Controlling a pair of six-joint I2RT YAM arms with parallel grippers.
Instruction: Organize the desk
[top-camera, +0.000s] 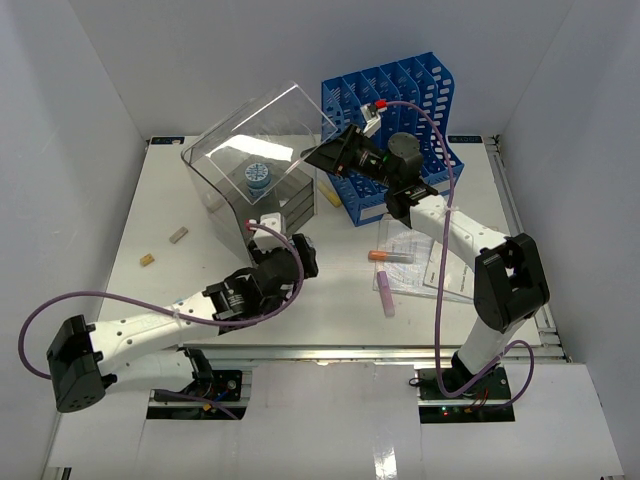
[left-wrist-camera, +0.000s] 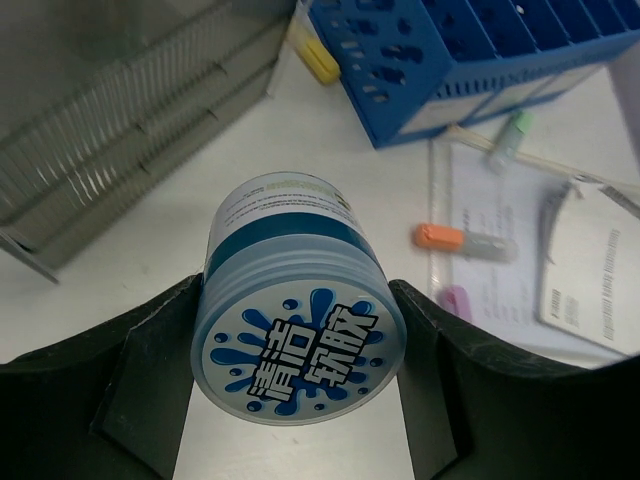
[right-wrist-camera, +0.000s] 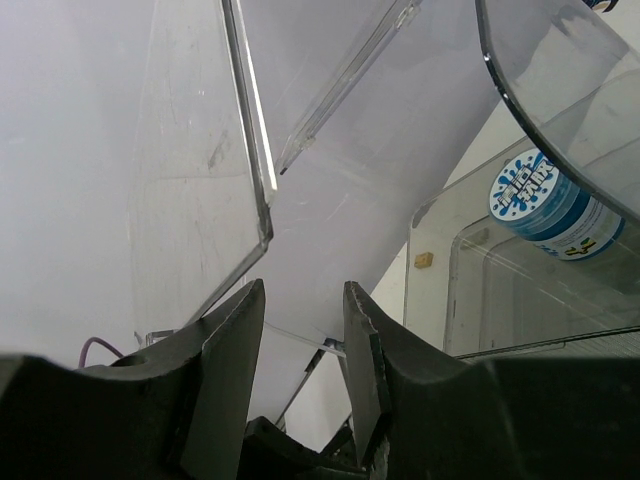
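The white desk (top-camera: 150, 205) carries a clear plastic drawer box (top-camera: 215, 195) whose clear lid (top-camera: 265, 125) stands tilted up. One blue jar (top-camera: 258, 177) sits inside the box and shows through its wall in the right wrist view (right-wrist-camera: 540, 200). My left gripper (top-camera: 285, 262) is shut on a second blue jar (left-wrist-camera: 300, 330), its fingers pressed to both sides of the lid (left-wrist-camera: 300, 350), just in front of the box. My right gripper (top-camera: 312, 158) is at the raised lid's right edge, jaws apart (right-wrist-camera: 305, 290), with the clear lid panel (right-wrist-camera: 200, 180) just ahead of the fingers.
A blue file rack (top-camera: 395, 120) stands behind the right arm. An orange-capped marker (top-camera: 390, 256), a pink tube (top-camera: 385, 293) and a paper sleeve (top-camera: 440, 265) lie at the right. A grey eraser (top-camera: 179, 235) and a tan block (top-camera: 147, 260) lie at the left.
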